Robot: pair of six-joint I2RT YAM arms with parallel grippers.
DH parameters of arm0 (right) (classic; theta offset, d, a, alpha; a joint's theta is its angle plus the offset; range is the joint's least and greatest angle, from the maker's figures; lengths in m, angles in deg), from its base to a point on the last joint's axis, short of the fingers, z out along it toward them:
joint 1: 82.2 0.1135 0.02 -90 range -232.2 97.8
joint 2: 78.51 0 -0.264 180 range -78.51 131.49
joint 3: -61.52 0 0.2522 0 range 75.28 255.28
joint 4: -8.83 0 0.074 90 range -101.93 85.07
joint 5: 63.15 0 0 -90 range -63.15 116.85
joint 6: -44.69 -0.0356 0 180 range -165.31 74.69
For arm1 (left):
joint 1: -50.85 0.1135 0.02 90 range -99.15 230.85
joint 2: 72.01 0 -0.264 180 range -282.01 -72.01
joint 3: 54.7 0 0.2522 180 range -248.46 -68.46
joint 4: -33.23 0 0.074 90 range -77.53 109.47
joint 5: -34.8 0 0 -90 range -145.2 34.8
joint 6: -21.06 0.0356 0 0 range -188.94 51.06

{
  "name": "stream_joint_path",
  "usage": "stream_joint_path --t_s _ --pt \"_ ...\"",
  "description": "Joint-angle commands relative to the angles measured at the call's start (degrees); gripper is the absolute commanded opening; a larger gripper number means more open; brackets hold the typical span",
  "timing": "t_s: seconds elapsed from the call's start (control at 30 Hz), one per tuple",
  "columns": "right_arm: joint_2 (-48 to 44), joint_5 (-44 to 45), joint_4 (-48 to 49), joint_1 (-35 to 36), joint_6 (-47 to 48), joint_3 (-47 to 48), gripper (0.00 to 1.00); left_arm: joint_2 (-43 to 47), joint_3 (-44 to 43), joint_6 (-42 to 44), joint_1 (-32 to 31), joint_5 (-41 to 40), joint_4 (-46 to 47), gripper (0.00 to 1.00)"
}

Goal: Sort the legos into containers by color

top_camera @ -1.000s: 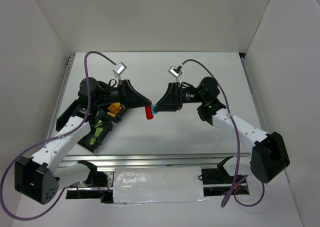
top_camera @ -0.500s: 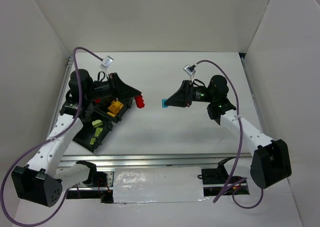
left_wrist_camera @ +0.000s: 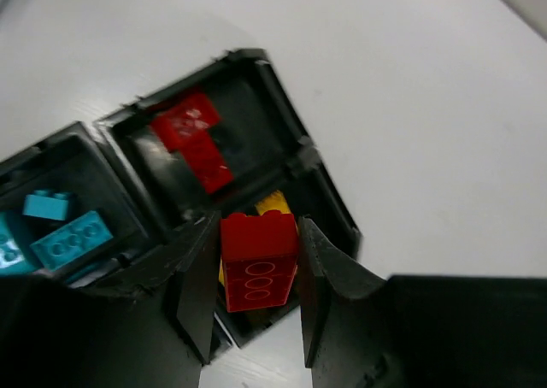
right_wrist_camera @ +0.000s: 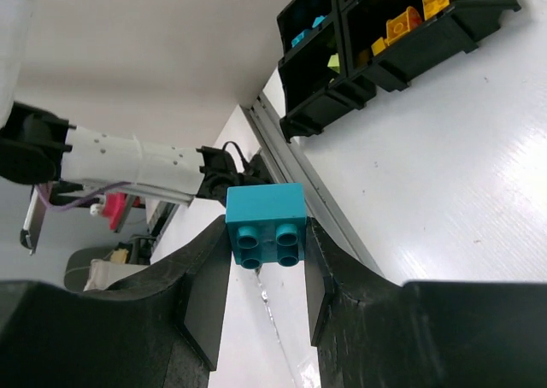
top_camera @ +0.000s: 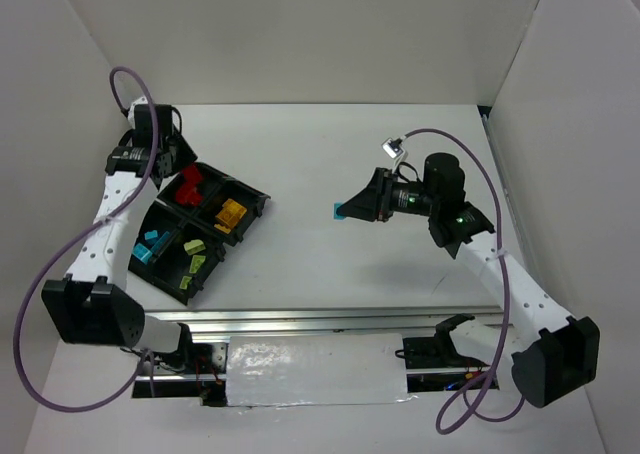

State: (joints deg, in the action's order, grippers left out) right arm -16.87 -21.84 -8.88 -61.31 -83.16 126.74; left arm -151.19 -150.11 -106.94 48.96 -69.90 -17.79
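Partly hidden: orange legos (left_wrist_camera: pixel 272 202), behind held brick.
Left pincer (left_wrist_camera: pixel 256 247): grips one red brick (left_wrist_camera: pixel 258 268) above tray (left_wrist_camera: pixel 282 102).
Right pincer (right_wrist_camera: pixel 265 251): grips one cyan brick (right_wrist_camera: pixel 266 221), right of tray.
In tray: two red legos (left_wrist_camera: pixel 195 140), three cyan legos (left_wrist_camera: pixel 73 238).

Left wrist view: yellow brick (left_wrist_camera: pixel 273 202) mostly hidden behind held red brick (left_wrist_camera: pixel 258 260); cyan compartment (left_wrist_camera: pixel 90 183) cut off at left edge. Right wrist view: tray (right_wrist_camera: pixel 427 46) cropped at top edge.
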Motion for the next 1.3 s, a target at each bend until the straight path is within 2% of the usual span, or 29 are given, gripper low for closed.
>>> stream_joint_path --t_s 0.0,0.17,0.27,0.4,0.43,0.47,0.53,0.57,0.67,0.77,0.8,0.87,0.9,1.0,1.13,1.27 --pt "-3.46 1.75 -4.93 0.65 2.69 2.15 0.00 -5.08 -4.74 -1.55 1.53 -14.48 -3.09 0.04" --pt "-6.45 1.75 -8.26 0.65 3.65 1.54 0.00 -12.83 -7.73 -0.23 1.71 -14.93 -1.33 0.08" --pt "-6.80 1.49 -10.11 0.82 4.53 2.33 0.00 -17.32 -10.19 -0.23 3.65 -12.82 -1.42 0.15" --pt "-6.54 1.14 -11.26 0.82 5.15 3.38 0.00 -21.19 -10.81 -0.58 3.74 -12.72 -1.59 0.34" --pt "-6.45 1.05 -11.43 0.82 5.24 3.56 0.00 -21.46 -10.90 -0.59 3.65 -12.72 -1.94 0.40" --pt "-6.37 1.05 -11.78 0.82 5.50 3.73 0.00 -21.72 -10.73 -0.76 3.65 -13.16 -1.94 0.57" --pt "-6.01 0.87 -11.79 0.91 5.50 3.91 0.00 -21.64 -10.82 -1.47 3.74 -13.34 -2.73 0.71" --pt "-5.75 0.87 -11.70 0.91 5.50 3.91 0.00 -21.20 -10.81 -1.46 3.65 -13.16 -2.82 0.99" --pt "-4.78 0.70 -10.65 0.91 4.98 3.56 0.00 -18.58 -10.73 -1.12 3.74 -11.24 -2.83 0.99" --pt "-3.64 0.00 -8.46 0.91 3.49 3.38 0.00 -13.14 -9.42 1.25 3.74 -3.61 0.06 1.00" --pt "-3.03 -0.79 -7.84 0.91 2.87 3.38 0.00 -11.28 -8.80 3.87 3.74 5.12 1.64 0.99" --pt "-1.80 -1.93 -5.03 0.91 0.77 3.47 0.00 -5.68 -5.38 7.83 3.65 16.22 8.03 0.99" --pt "-1.18 -3.33 -4.15 0.83 -0.20 3.56 0.00 -3.29 -3.54 8.55 3.47 26.98 10.95 0.99" --pt "1.01 -4.57 -1.51 0.91 -4.42 4.87 0.00 7.87 7.44 11.27 0.50 42.06 26.67 1.00" --pt "3.47 -5.10 -4.21 0.83 -12.14 9.25 0.00 20.87 19.03 17.77 -9.06 48.70 36.71 1.00" --pt "6.46 -8.52 -6.61 0.82 -21.02 12.08 0.00 27.58 23.81 21.12 -16.73 48.98 42.35 1.00"
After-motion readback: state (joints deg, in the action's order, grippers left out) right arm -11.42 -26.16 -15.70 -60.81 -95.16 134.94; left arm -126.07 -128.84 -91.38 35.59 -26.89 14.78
